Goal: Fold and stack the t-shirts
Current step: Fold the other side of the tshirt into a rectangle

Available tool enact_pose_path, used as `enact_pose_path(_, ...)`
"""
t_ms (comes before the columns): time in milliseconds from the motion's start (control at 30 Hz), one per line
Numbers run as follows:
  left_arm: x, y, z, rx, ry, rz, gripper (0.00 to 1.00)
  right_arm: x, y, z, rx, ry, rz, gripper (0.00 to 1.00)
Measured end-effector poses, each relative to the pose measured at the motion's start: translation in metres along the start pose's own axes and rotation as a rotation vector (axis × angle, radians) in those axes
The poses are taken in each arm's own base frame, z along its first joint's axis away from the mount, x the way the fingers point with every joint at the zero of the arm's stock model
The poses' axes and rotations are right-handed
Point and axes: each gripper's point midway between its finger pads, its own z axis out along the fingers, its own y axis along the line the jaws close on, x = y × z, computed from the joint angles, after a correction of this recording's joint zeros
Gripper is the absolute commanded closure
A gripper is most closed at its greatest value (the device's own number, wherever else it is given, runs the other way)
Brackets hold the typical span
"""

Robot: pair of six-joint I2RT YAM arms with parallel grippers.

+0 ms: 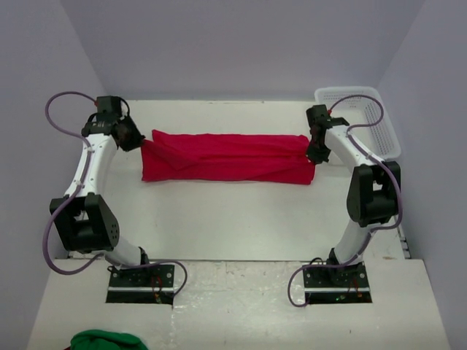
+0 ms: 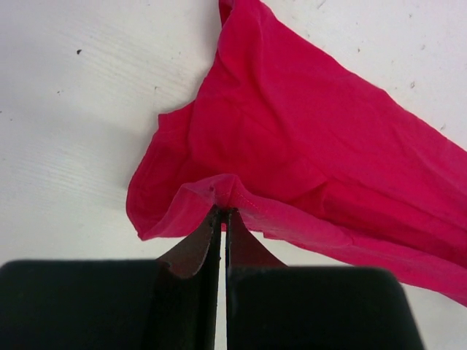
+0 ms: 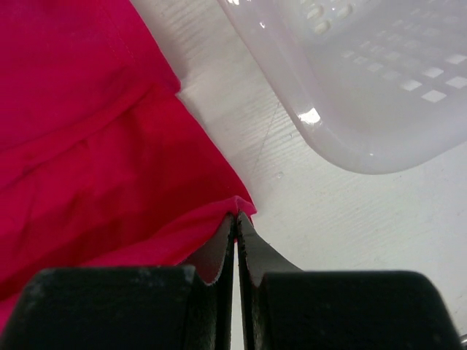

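A white worktop (image 1: 233, 219) with a faint wood grain and a few dark specks is seen, closed in by plain pale walls (image 1: 241, 44) at the far edge and along both sides. A white plastic mesh basket (image 1: 365, 120) is set at the far right corner, its rim reaching over the right edge. A bundle of green cloth (image 1: 102, 340) is seen at the near left corner, in front of the arm bases.

The red t-shirt (image 1: 226, 157) is laid across the far half of the worktop, drawn out as a long, creased band that runs from left to right, parallel to the far edge. No print is carried by the cloth.

The left claw (image 2: 221, 213) is pressed together on the hem at the left end of the t-shirt; in the left wrist view a small peak of the stitched edge is pulled up between the tips. The right claw (image 3: 236, 217) is likewise pressed together, and a corner at the right end of the t-shirt is pinched between its tips, near the basket but apart from it. The rest of the cloth is left lying on the worktop between the two claws.
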Motion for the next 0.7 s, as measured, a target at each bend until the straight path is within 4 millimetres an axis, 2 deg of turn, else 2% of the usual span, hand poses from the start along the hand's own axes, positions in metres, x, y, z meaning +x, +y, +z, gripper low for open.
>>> enact_pose_path(300, -0.013, -0.009, 0.035, -0.01, 0.03, 0.004, 1.0, -0.016, 0.01, 0.004, 0.004, -0.018, -0.016, 1.0)
enact_pose_path(567, -0.034, -0.02, 0.042, 0.003, 0.0, -0.001, 1.0, -0.037, 0.028, 0.01, -0.007, -0.034, -0.038, 1.0)
enact_pose_path(700, -0.04, -0.025, 0.051, 0.002, 0.0, -0.004, 1.0, -0.045, 0.036, 0.014, -0.005, -0.031, -0.052, 1.0)
